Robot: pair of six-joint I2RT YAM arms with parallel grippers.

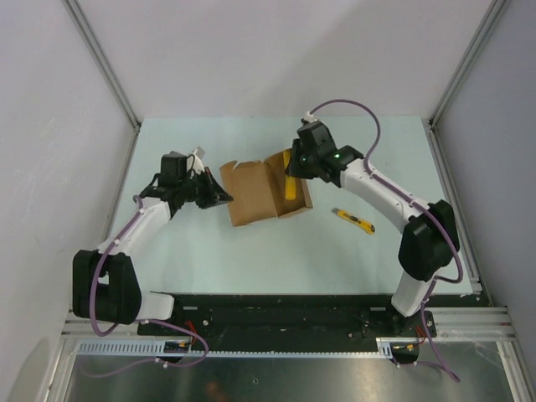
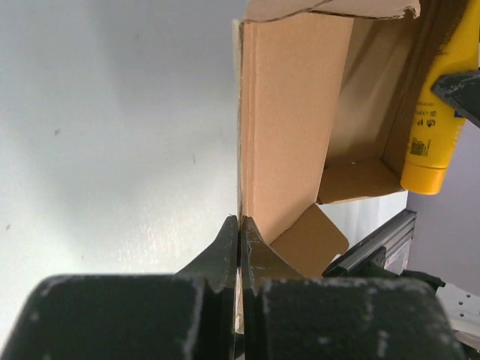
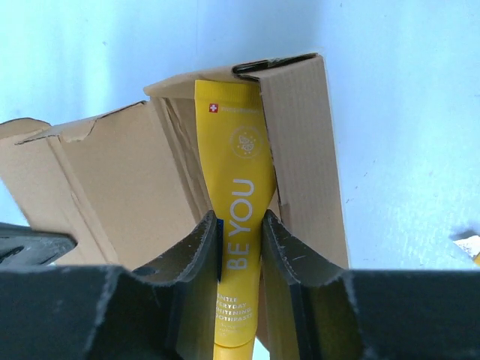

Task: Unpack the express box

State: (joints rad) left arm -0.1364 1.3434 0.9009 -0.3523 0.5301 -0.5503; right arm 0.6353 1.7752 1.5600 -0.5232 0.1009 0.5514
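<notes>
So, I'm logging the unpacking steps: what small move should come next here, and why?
Probably raise the right gripper to draw the yellow plastic tube out of the open brown cardboard box. The gripper holds the tube on both sides, and the left gripper pinches the box wall, which should steady it.

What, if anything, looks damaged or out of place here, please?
One flap of the box has a ragged, torn edge. Otherwise nothing stands out: the left claw pinches its wall and the right claw grips the yellow tube.

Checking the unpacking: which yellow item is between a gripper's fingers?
The yellow BE YOU tube, pinched by the right gripper in the express box; the yellow knife lies free on the table.
</notes>
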